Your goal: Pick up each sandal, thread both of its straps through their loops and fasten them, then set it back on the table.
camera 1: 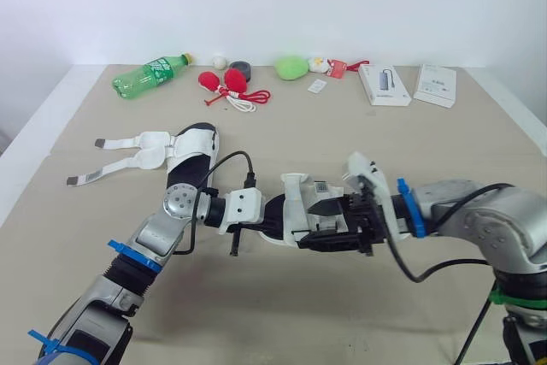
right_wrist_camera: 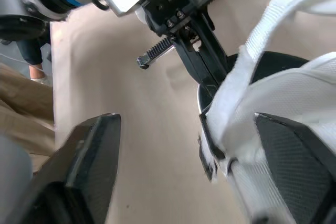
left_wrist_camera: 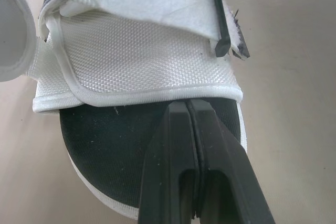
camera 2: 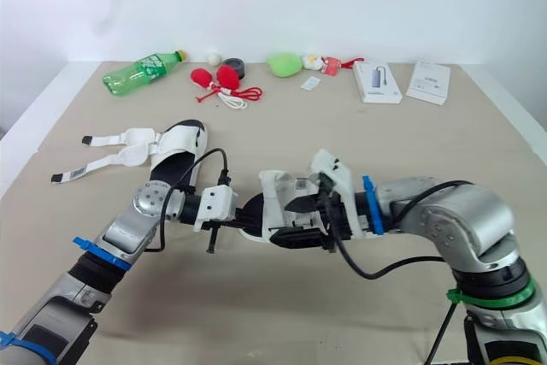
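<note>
One white sandal with a black insole [camera 1: 190,153] lies flat on the table at the left, its two straps [camera 1: 120,156] undone and trailing leftward. A second white sandal [camera 1: 295,209] lies on the table at the centre. My left gripper [left_wrist_camera: 188,109] is shut and empty, its tips on top of the black insole, below the white mesh upper [left_wrist_camera: 136,56]. From the right, my right gripper [right_wrist_camera: 189,171] is open around the sandal's other end, its fingers [right_wrist_camera: 89,166] wide apart. A white strap [right_wrist_camera: 273,19] with a black loop arches over that end.
Along the far edge stand a green bottle [camera 1: 149,74], red rounded items with a cord [camera 1: 224,83], a black roll [camera 1: 240,67], a green soft object [camera 1: 291,67] and two white boxes [camera 1: 383,85] [camera 1: 435,85]. Bare table lies in front of the central sandal.
</note>
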You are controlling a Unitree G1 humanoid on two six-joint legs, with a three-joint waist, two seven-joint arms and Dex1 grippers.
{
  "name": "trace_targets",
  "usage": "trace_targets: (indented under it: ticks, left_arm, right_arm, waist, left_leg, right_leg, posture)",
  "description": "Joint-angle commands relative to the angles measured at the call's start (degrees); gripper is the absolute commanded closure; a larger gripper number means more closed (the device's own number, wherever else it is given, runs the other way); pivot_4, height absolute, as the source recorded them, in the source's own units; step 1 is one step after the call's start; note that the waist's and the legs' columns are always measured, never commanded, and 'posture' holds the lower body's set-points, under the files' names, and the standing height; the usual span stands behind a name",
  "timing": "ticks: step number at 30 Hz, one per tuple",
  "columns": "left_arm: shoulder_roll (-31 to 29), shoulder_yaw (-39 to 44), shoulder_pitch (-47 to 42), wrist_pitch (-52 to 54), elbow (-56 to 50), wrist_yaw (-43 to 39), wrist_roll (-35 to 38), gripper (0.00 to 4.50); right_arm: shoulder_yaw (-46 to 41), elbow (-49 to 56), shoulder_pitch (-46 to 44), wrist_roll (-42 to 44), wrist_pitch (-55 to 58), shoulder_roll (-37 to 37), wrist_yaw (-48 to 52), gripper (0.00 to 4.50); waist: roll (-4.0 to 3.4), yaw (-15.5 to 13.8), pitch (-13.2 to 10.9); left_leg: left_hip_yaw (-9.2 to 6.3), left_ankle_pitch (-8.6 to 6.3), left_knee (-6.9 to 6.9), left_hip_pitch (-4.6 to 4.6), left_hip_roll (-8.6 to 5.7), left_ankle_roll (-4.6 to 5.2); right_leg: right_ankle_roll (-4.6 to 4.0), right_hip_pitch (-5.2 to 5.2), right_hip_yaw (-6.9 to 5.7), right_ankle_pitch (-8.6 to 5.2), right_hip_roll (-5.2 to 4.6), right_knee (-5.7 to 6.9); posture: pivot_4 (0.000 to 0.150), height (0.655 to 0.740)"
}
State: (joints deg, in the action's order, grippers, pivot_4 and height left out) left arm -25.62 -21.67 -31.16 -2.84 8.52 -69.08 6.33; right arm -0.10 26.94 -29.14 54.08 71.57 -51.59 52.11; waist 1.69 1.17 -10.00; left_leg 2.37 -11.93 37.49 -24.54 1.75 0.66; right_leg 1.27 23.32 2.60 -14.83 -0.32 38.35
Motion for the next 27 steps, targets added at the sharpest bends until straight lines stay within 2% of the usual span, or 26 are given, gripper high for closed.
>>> trace_targets:
  ticks: [1, 8, 16, 22, 25, 27]
  left_arm:
    - [-0.3, -1.0, 0.2, -0.1, 1.5, -0.6, -1.6, 4.5]
    - [-0.3, -1.2, -0.1, -0.6, 2.2, -1.0, -1.6, 4.5]
    - [-0.7, -1.3, 0.3, -0.5, 1.7, -1.3, -1.6, 4.5]
    - [-0.7, -1.2, 0.4, -0.4, 1.4, -1.4, -1.6, 4.5]
    - [-0.8, -1.1, 0.5, -0.3, 1.3, -1.3, -1.6, 4.5]
    - [-0.8, -1.0, 0.6, -0.2, 1.1, -1.2, -1.6, 4.5]
  right_arm:
    - [-3.1, 3.0, 4.4, 3.1, -0.2, -3.5, 3.7, 0.33]
    - [-0.5, 5.4, 11.9, -0.4, -5.0, -2.6, 0.2, 0.33]
    - [-2.1, 2.6, 10.3, -3.2, -10.1, 0.1, -2.3, 0.33]
    - [-5.6, 2.6, 4.9, 7.3, -5.4, -0.5, 1.4, 0.33]
    - [-5.0, 5.3, 6.4, 13.1, -0.8, -3.4, 2.9, 0.33]
    - [-3.4, 7.5, 9.4, 11.8, -1.2, -4.3, 2.6, 0.33]
  waist:
    - [0.01, 0.0, 0.0]
    - [0.03, 0.1, 0.4]
    - [0.1, 0.1, 0.9]
    - [0.08, 0.1, 0.9]
    - [0.09, 0.1, 0.9]
    - [0.1, 0.0, 0.9]
  left_leg:
    - [0.0, 0.0, 0.0, 0.0, 0.0, 0.0]
    - [0.0, 0.0, -0.02, 0.11, 0.04, 0.0]
    - [0.03, 0.0, -0.02, 0.24, 0.11, 0.0]
    - [0.09, 0.0, -0.04, 0.2, 0.08, 0.0]
    - [0.02, -0.01, -0.07, 0.18, 0.08, 0.0]
    - [0.01, -0.01, -0.11, 0.17, 0.08, 0.0]
  right_leg:
    - [0.0, -0.01, 0.0, 0.0, 0.0, -0.01]
    - [0.04, -0.09, 0.02, -0.04, 0.08, -0.01]
    - [-0.01, -0.17, 0.03, -0.01, 0.11, -0.01]
    - [-0.01, -0.12, 0.05, -0.02, 0.09, -0.01]
    - [-0.05, -0.14, 0.04, -0.05, 0.04, -0.02]
    - [-0.09, -0.12, 0.03, -0.07, -0.02, -0.02]
  posture:
    - [0.15, 0.74]
    - [0.15, 0.74]
    - [0.15, 0.74]
    - [0.15, 0.74]
    - [0.15, 0.74]
    - [0.15, 0.74]
